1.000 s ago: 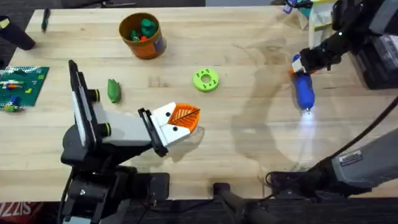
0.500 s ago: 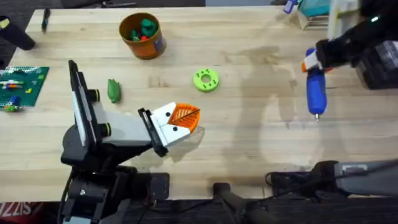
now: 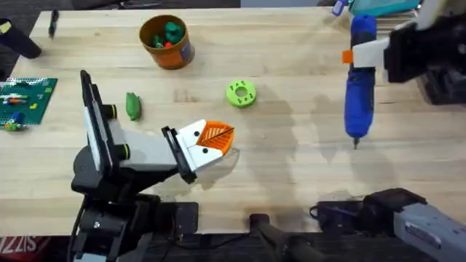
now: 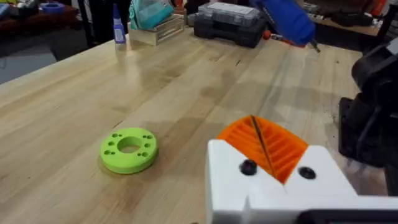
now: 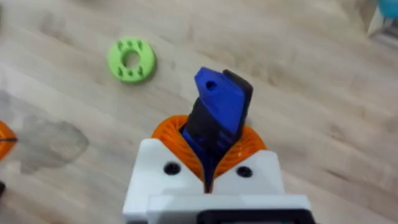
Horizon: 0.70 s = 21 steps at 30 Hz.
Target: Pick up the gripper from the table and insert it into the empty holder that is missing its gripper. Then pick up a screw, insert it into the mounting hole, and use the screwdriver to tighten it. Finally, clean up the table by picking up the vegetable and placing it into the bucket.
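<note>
Looking down from overhead, the right jaws point(image 3: 375, 52) are clamped around the top of the blue screwdriver point(image 3: 360, 98), which hangs clear of the desk point(image 3: 291, 175) with its thin bit pointing down and its shadow well apart from it. The left jaws point(image 3: 212, 141) are pressed together with nothing between them, lying low near the desk. The green ring point(image 3: 241, 94) sits just beyond them, the green vegetable point(image 3: 133, 105) is off to their left, and the orange bucket point(image 3: 166, 42) is farther out. The grip is high on the body, so the long lower end could swing and the bit could miss its hole.

From the left wrist, the orange pads point(image 4: 264, 144) meet along one dark seam, the ring point(image 4: 129, 149) lies ahead and aside of them, and the screwdriver point(image 4: 285, 20) floats far beyond.

From the right wrist, the screwdriver's blue cap point(image 5: 219, 109) stands up between the pads, with the ring point(image 5: 131, 60) on the desk far below. I judge that a loose hold here could let the tool twist or slip.
</note>
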Each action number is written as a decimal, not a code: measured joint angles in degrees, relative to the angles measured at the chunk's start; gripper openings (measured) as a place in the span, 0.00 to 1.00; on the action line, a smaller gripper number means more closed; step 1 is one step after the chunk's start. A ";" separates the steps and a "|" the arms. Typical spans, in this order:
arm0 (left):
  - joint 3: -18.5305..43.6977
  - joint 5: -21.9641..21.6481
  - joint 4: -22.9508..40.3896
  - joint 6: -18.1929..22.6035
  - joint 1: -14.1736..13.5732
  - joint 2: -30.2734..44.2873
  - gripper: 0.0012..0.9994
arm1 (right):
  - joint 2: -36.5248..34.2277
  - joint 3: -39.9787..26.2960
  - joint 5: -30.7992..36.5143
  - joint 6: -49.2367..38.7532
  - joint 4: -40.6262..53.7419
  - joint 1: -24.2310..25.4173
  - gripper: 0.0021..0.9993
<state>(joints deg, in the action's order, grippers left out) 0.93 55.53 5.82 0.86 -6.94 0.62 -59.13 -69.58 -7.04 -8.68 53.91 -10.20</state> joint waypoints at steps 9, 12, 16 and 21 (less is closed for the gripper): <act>0.00 0.00 0.00 0.00 -0.01 0.00 0.00 | 13.77 23.08 -10.88 5.48 -40.08 -2.53 0.02; 0.00 0.00 0.01 0.00 -0.01 0.00 0.00 | 12.50 27.25 -18.92 5.96 -52.56 -2.55 0.02; 0.00 0.00 0.02 0.00 -0.02 0.00 0.00 | 8.75 28.17 -30.55 6.30 -63.11 -2.56 0.02; 0.00 0.00 0.02 0.00 -0.02 0.00 0.00 | 4.22 28.17 -43.23 6.83 -75.62 -4.30 0.02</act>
<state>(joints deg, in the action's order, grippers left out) 0.93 55.52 5.84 0.86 -6.96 0.62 -54.91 -41.41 -50.27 -1.86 -21.71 -14.50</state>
